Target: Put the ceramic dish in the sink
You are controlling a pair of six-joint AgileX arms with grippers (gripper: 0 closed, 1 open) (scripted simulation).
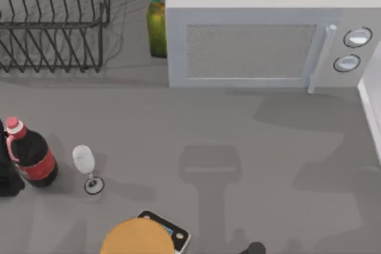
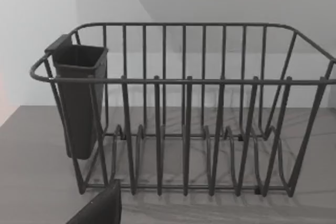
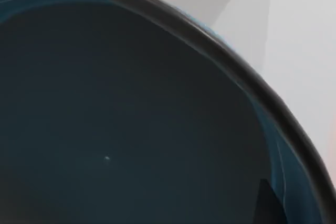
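Ceramic dish (image 3: 131, 129) fills right wrist camera, close below, likely carried or approached; right claw state cannot tell. Left arm faces dish rack (image 2: 184, 129); claw unclear.

Left gripper finger (image 2: 100, 207): flat matte black slab, angled edge. Right gripper finger (image 3: 269, 203): dark, pointed sliver.

The orange disc (image 1: 138, 237) and the dish rack (image 1: 53, 19) run off the top view's edges. The teal ceramic dish (image 3: 131, 119) is cut off all around.
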